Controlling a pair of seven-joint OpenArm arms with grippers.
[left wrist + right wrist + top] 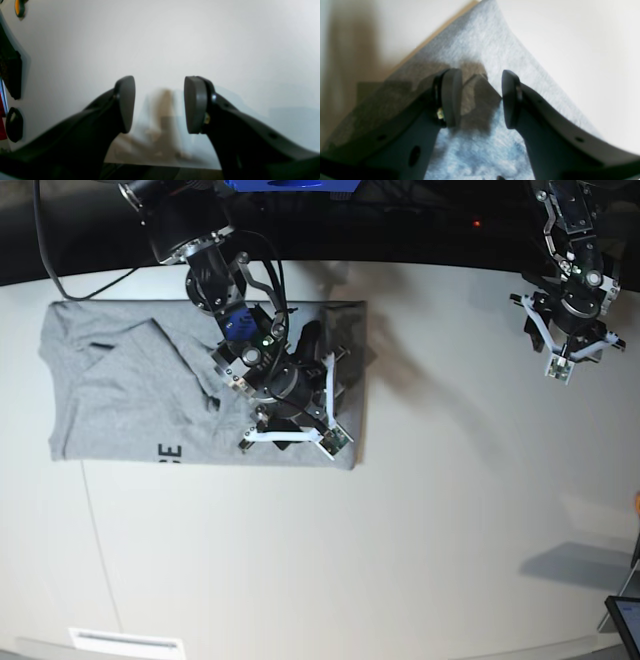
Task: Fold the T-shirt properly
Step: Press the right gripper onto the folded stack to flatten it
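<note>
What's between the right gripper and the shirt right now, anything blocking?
Nothing visible. The right gripper is directly over the T-shirt near its corner, jaws apart with only grey fabric between them. The left gripper hangs apart over the bare table, jaws open.

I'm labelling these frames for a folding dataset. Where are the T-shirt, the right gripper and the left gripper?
T-shirt (120, 395): base view, on the flat grey cloth of its left half.
right gripper (481, 98): right wrist view, midway between the fingertips, above the cloth.
left gripper (160, 103): left wrist view, midway between the parted fingertips.
</note>
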